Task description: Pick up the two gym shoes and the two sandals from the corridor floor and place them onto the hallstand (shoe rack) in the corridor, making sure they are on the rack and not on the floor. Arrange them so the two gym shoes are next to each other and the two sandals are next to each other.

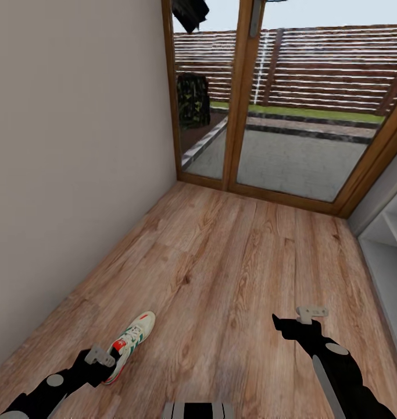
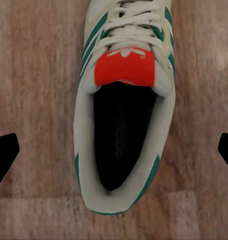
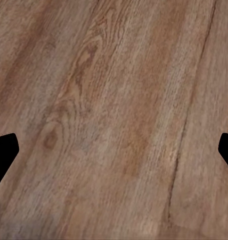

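Here, in the head view, one gym shoe [image 1: 130, 343] lies on the corridor floor [image 1: 233, 262] at the near left, close to the beige wall, toe pointing away toward the glass door [image 1: 279, 105] at the far end. The left hand [image 1: 103, 356] hangs right over its heel end, apparently lined up for a grasp from above. The right hand [image 1: 306, 317] hovers over bare planks at the near right, well apart from the shoe and seemingly just waiting. A slice of light-grey shelving, likely the hallstand [image 1: 387, 250], shows at the right edge, so the carry should be short.

From the left wrist view, the gym shoe [image 2: 125, 115] sits centred between the two fingertips [image 2: 4, 155], which stand wide apart on either side and touch nothing; the opening, with the red tongue patch beyond it, faces the camera. That centring suggests the hand will close across the collar or sides.

From the right wrist view, the corridor floor [image 3: 114, 110] lies below, and the fingertips [image 3: 4, 152] are spread wide, holding nothing.
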